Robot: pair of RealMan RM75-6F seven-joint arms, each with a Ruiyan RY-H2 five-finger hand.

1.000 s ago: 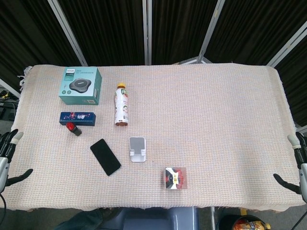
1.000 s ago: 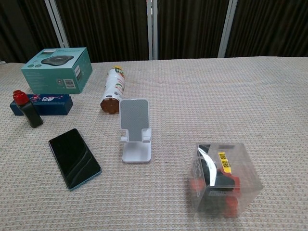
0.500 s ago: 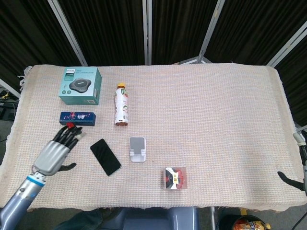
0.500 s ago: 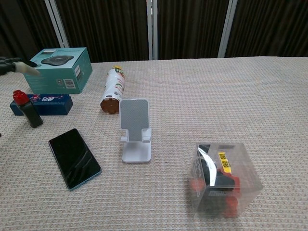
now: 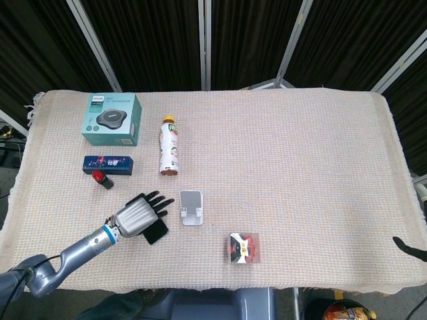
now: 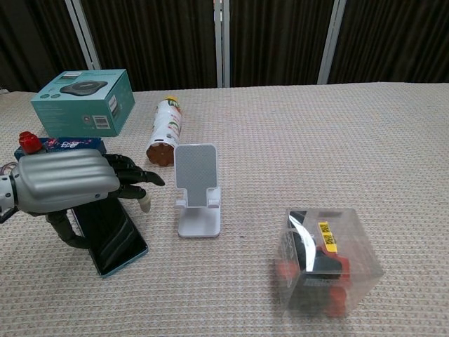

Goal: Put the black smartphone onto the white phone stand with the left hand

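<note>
The black smartphone (image 6: 116,237) lies flat on the cloth, left of the white phone stand (image 6: 198,189). My left hand (image 6: 70,184) hovers over the phone's upper half with its fingers (image 6: 133,177) spread toward the stand and its thumb low beside the phone's left edge. It holds nothing. In the head view the left hand (image 5: 139,215) covers most of the smartphone (image 5: 159,232), and the stand (image 5: 191,207) is just to its right. Only a dark sliver of the right hand (image 5: 408,245) shows at the right edge of the table.
A teal box (image 5: 112,119), a lying bottle (image 5: 169,146), a blue box (image 5: 109,164) and a small red-capped bottle (image 5: 102,179) sit behind the phone. A clear box (image 5: 244,247) with red and black contents stands front right of the stand.
My left hand has swept in from the table's left side and now hangs over the phone. The right hand has slid further out of view. Phone and stand have not moved.
</note>
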